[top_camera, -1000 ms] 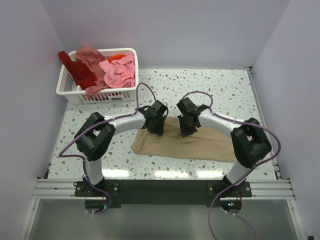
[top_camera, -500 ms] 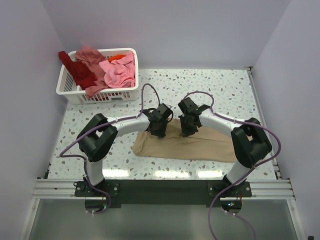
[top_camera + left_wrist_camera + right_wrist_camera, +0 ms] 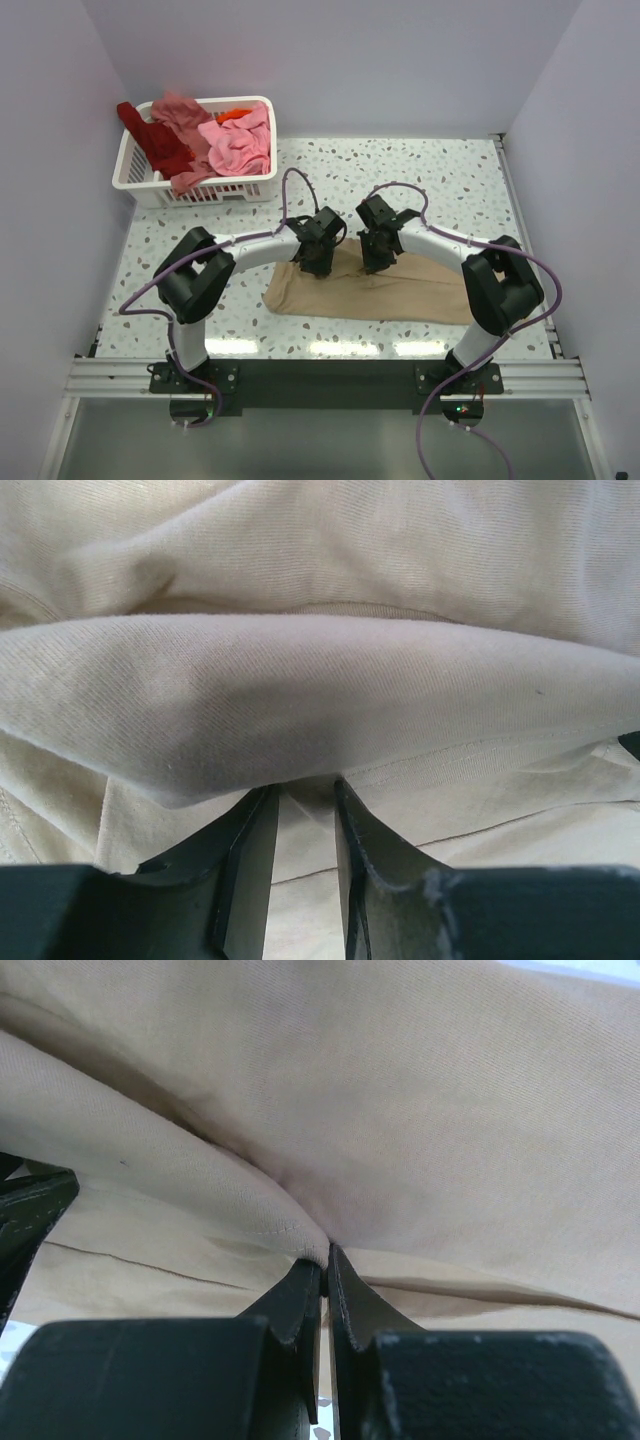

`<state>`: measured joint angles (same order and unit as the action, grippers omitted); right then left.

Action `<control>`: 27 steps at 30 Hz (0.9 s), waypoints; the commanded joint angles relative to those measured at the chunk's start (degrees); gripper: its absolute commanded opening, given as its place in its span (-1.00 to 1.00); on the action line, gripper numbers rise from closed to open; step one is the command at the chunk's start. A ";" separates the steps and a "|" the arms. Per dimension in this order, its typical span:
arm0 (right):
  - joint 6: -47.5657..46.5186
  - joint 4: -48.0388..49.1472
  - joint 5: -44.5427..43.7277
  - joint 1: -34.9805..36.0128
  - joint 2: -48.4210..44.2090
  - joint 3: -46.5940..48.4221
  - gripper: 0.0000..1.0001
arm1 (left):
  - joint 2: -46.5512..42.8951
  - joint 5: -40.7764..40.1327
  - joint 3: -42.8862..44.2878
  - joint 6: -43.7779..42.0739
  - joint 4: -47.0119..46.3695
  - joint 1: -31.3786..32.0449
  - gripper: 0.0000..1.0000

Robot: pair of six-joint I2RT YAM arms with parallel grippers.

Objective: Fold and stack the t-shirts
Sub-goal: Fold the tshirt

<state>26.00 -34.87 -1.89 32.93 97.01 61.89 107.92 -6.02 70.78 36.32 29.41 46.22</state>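
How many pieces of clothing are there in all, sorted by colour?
tan shirt, on the table: 1
dark red shirt, in the basket: 1
salmon shirt, basket: 1
light pink shirt, basket: 1
orange shirt, basket: 1
Total: 5 visible; the pile may hide more.

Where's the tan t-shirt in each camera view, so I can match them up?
Top external: the tan t-shirt lies mid-table, beyond the arm bases and under both grippers.
Left wrist: it fills the frame, with a fold running across above the left gripper.
Right wrist: it fills the frame, pinched in the right gripper.
Shared landmark: the raised fold that the right gripper pinches.
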 commanded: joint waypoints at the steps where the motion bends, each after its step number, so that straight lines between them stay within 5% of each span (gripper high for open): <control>1: 0.10 0.07 0.48 -0.58 -0.51 1.57 -0.97 | 0.71 0.39 1.90 0.60 1.79 0.28 -0.31; 14: -0.51 -0.72 -0.31 -0.94 -0.86 1.92 -0.98 | -0.95 -0.04 3.13 1.21 2.67 0.28 -1.00; 27: -2.62 -3.00 -1.80 -0.85 -3.32 2.01 -0.99 | -6.75 1.80 6.03 0.78 7.06 0.19 -1.00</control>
<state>24.99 -35.86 -2.22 32.34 96.90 61.91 105.71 -4.86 74.24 36.93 33.93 46.22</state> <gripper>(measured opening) 0.046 0.014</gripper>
